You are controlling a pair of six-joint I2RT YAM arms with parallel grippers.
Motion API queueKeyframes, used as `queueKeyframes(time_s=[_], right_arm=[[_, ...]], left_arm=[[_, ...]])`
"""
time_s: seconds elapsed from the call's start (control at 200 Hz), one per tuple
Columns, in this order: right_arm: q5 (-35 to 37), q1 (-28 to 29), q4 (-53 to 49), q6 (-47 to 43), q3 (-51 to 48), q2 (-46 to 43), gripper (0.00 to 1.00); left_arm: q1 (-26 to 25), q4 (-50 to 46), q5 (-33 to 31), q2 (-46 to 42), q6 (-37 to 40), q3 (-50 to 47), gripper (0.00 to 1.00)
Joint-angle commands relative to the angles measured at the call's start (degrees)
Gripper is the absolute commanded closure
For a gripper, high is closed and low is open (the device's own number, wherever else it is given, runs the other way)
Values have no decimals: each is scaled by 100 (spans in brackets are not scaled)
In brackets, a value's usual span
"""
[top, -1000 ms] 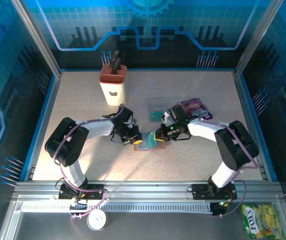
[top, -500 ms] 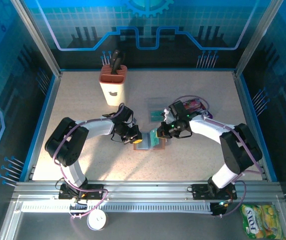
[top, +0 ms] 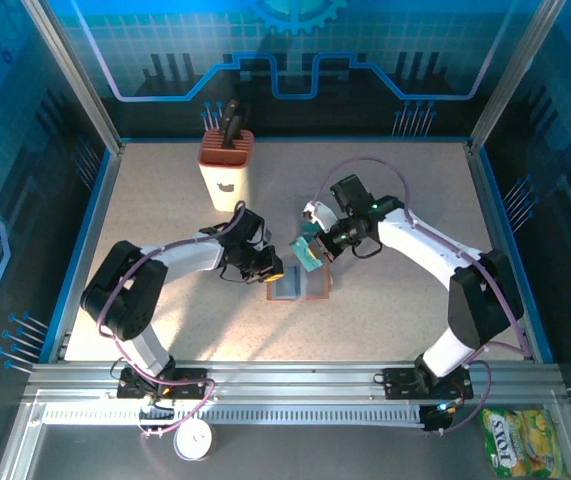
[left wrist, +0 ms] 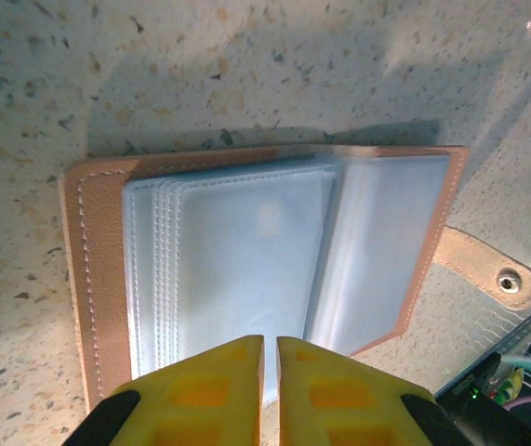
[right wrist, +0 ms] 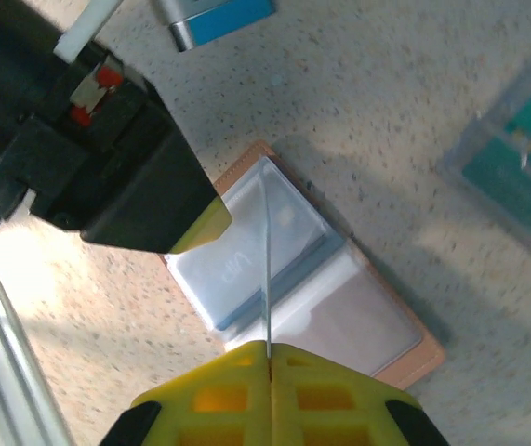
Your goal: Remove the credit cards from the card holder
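Observation:
The card holder point(top: 298, 287) lies open and flat on the table, brown-edged with blue-grey sleeves point(left wrist: 246, 251). My right gripper point(top: 317, 246) hangs above its far side, shut on one teal credit card point(top: 306, 254). The right wrist view shows that card edge-on point(right wrist: 268, 265) as a thin line rising from the shut fingers point(right wrist: 270, 346), clear of the holder point(right wrist: 339, 321) below. My left gripper point(top: 265, 268) sits at the holder's left edge. Its yellow fingers point(left wrist: 270, 342) are shut to a thin slit over the sleeves' near edge, with nothing seen between them.
A clear tray point(right wrist: 511, 163) with a teal card in it lies just behind the holder. A knife block point(top: 225, 168) stands at the back left. The left arm's dark wrist point(right wrist: 107, 177) is close beside the held card.
The right gripper has pulled the teal card up and back, out of the holder. The holder now lies flat and open. The left gripper stayed at its edge.

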Motion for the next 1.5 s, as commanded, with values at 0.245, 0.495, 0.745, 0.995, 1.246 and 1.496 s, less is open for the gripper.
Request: queueKeyframes(time_s=[0.245,0.495,0.745,0.995,1.246,1.496], right_arm=[[1473,100,-1625,-3045,1344,930,100],[2025,-92,-2071,-3577,2124,1403,100],[2201,-271,-2610,-4084,3125,1905,100],[2080,-306,-2920,-4346,4066,2509,100],[2117,-306,-3092,-4464,4527,2985,100],[2143,-312,-3108,-4512,4572,3261,99]], left_arm=[[71,-422,-517,-535,238,-30,87],[168,-483,-551,-683,233,-135,86],[243,-502,-538,-719,231,-154,87],[308,-531,-525,-727,259,-188,87],[366,-558,-509,-796,286,-265,87],[399,-475,-448,-787,242,-353,86]])
